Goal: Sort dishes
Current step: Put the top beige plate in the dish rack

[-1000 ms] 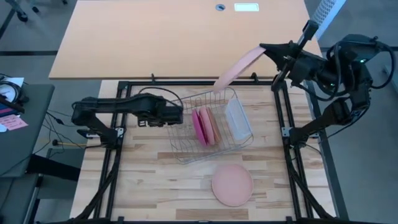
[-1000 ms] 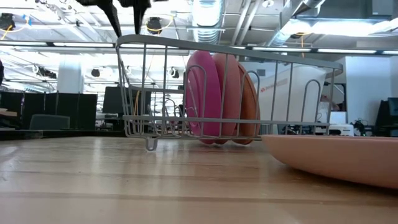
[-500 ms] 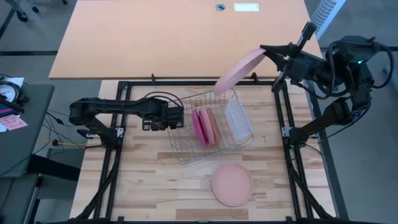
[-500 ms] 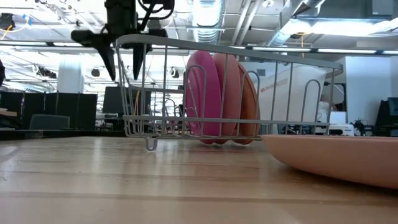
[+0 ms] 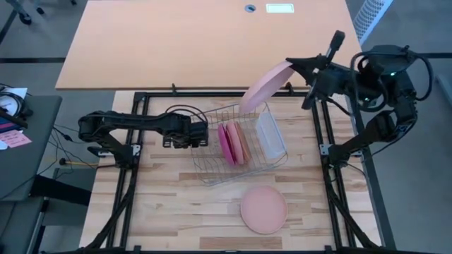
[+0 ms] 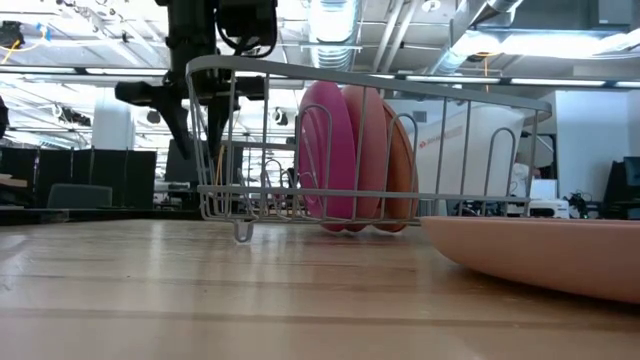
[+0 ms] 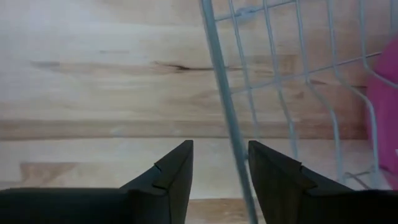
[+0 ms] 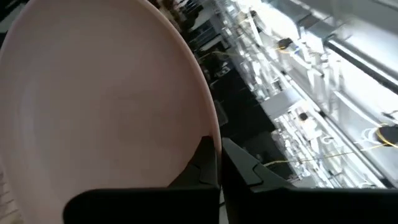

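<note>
A wire rack [image 5: 240, 144] stands mid-table. A magenta plate [image 5: 226, 144] and two salmon plates [image 5: 240, 141] stand on edge in it [image 6: 345, 160], beside a translucent tub [image 5: 271, 134]. Another salmon plate [image 5: 263, 209] lies flat near the front edge [image 6: 540, 250]. My left gripper [image 5: 192, 134] points down, open. Its fingers straddle the rack's left rim wire [image 7: 231, 143], and I cannot tell whether they touch it [image 6: 200, 120]. My right gripper [image 5: 296, 67] is shut on a pale pink plate [image 5: 265, 85], high above the rack's far end. My right gripper pinches the pale pink plate's rim [image 8: 214, 140] between its two fingers, at the edge facing the table's right side. The fingers [image 8: 239, 168] reach in about level from the right. The plate is lifted clear and tilted, slanting down toward the rack.
A black metal frame [image 5: 321, 141] borders the wooden table. A larger tan tabletop [image 5: 205, 42] lies beyond the far edge. There is bare wood to the left of the rack and along the front left.
My left gripper has come down beside the rack until its fingers straddle the left rim wire. The pale pink plate in my right gripper has tipped a little and now shows more of its face from above.
</note>
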